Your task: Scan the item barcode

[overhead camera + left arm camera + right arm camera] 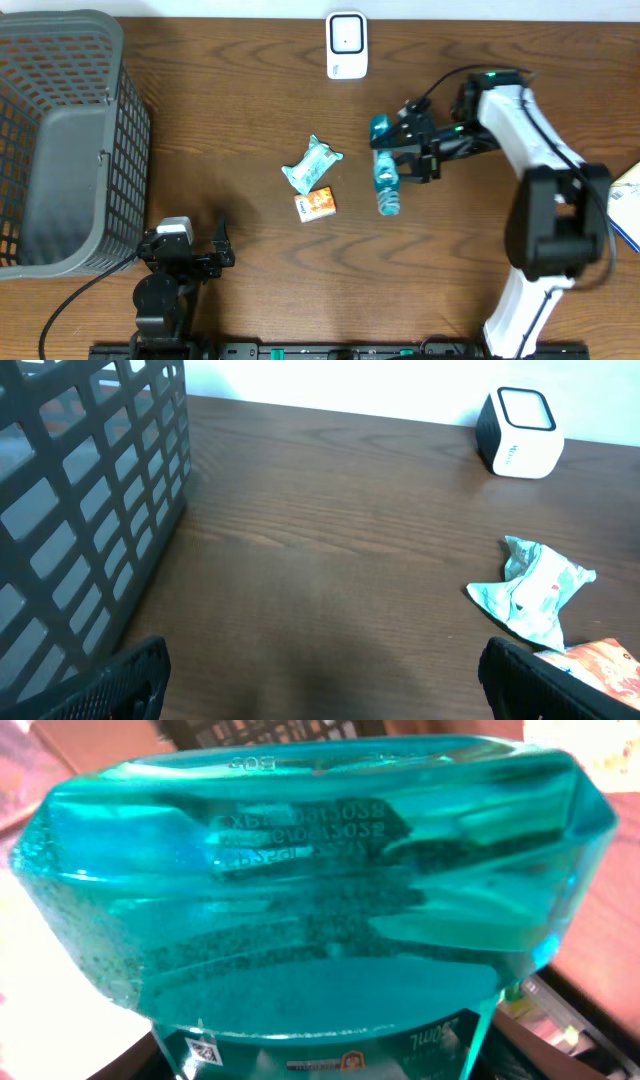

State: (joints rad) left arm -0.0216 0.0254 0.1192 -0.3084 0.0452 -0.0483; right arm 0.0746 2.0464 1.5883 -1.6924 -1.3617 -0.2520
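A teal liquid bottle (386, 180) lies lengthwise right of the table's middle, its cap toward the back. My right gripper (405, 150) is shut on the bottle's upper part from the right. In the right wrist view the bottle (300, 870) fills the frame, and a small square code (203, 1050) shows on its label. The white scanner (347, 45) stands at the back edge, apart from the bottle, and is also in the left wrist view (520, 430). My left gripper (222, 248) sits low at the front left, open (320, 680) with nothing between its fingers.
A teal snack packet (312, 165) (535, 590) and a small orange packet (316, 203) (600, 660) lie at mid-table, left of the bottle. A grey mesh basket (60, 150) (80, 510) fills the left side. Papers (628, 200) lie at the right edge.
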